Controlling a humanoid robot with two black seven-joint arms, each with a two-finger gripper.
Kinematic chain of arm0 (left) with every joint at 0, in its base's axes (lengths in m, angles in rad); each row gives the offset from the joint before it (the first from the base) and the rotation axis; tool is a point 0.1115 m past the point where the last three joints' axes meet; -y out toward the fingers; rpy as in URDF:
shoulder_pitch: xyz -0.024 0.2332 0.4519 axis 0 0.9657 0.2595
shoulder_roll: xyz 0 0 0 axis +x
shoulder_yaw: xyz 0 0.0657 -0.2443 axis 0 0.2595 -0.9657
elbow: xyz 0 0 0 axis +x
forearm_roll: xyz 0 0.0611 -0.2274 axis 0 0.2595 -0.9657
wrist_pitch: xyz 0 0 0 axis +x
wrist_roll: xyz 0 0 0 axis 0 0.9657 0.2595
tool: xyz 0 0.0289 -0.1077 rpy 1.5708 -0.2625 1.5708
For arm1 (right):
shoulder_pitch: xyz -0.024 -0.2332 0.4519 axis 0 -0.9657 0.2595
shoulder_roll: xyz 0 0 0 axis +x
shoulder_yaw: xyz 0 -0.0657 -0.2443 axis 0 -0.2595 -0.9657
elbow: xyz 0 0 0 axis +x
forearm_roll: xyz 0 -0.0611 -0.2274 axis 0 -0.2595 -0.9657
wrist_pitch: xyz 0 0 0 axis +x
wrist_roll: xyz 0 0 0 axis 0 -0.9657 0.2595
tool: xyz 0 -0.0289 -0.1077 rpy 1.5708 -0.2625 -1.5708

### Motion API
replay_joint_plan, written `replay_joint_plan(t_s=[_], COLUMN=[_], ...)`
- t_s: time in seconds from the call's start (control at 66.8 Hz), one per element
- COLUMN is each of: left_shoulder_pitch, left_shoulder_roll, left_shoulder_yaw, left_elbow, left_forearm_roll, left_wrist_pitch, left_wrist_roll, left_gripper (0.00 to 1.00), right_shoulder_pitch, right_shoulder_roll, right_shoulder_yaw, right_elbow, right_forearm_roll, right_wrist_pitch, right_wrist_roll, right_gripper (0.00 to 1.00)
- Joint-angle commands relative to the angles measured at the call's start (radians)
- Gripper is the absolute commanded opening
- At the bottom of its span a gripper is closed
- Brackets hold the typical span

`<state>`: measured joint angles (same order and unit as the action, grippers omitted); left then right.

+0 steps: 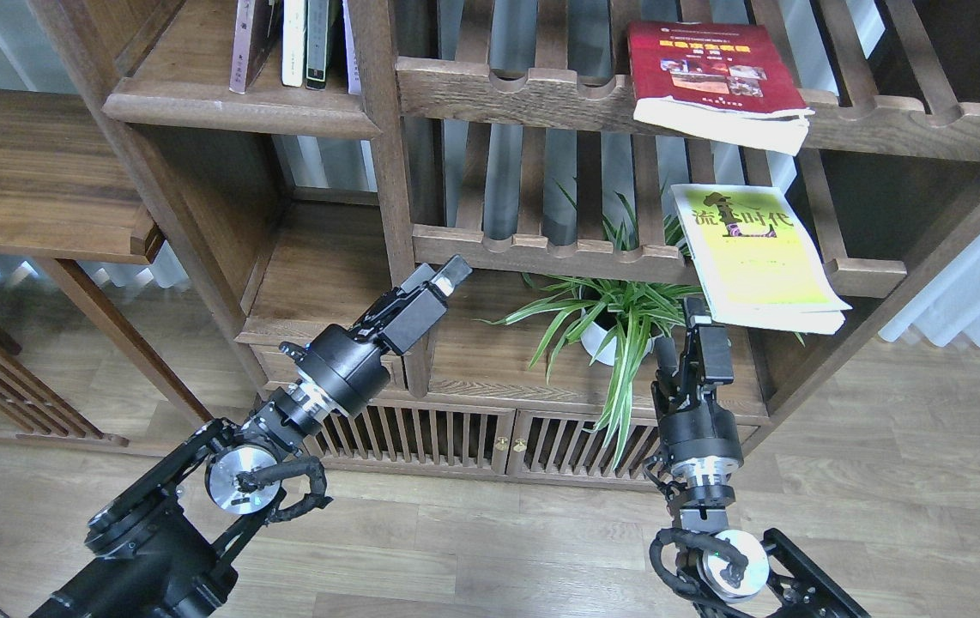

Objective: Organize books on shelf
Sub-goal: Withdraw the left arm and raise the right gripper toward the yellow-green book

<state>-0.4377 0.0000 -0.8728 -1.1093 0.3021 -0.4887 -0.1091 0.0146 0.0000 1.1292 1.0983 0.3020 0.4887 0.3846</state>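
A red book (713, 73) lies flat on the upper slatted rack, its lower edge overhanging. A yellow-green book (756, 257) lies flat on the lower slatted rack, its front corner overhanging. A dark maroon book (245, 43) leans at the left end of a row on the solid shelf (241, 110) at top left. My left gripper (443, 275) is empty by the middle post, below that shelf, with its fingers wide open. My right gripper (696, 311) points up just under the yellow-green book's lower left corner; its fingers are too dark to tell apart.
Thin white- and dark-spined books (305, 43) stand next to the maroon one. A potted spider plant (619, 318) stands on the cabinet top between my arms. The vertical post (391, 172) separates the shelf from the racks. Cabinet doors (456, 442) lie below.
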Motion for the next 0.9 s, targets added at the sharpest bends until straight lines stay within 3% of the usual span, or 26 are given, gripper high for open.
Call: replay_joint_plan(t_s=[0.0, 0.314, 0.883], left_shoulder_pitch=[0.007, 0.008, 0.062], left_shoulder_roll=[0.000, 0.000, 0.000], left_shoulder_yaw=[0.031, 0.072, 0.101], left_elbow=[0.000, 0.000, 0.000], left_forearm_roll=[0.000, -0.001, 0.000], left_wrist_pitch=[0.000, 0.000, 0.000], left_wrist_roll=[0.000, 0.000, 0.002], left_gripper=[1.00, 1.00, 1.00], right_shoulder_pitch=[0.007, 0.021, 0.011], right_shoulder_roll=[0.000, 0.000, -0.074], right_shoulder_yaw=[0.008, 0.023, 0.029], right_elbow=[-0.001, -0.005, -0.034], right_forearm_roll=[0.000, 0.071, 0.126], right_wrist_pitch=[0.000, 0.000, 0.000], right_wrist_roll=[-0.001, -0.018, -0.256], right_gripper=[0.98, 0.98, 0.98])
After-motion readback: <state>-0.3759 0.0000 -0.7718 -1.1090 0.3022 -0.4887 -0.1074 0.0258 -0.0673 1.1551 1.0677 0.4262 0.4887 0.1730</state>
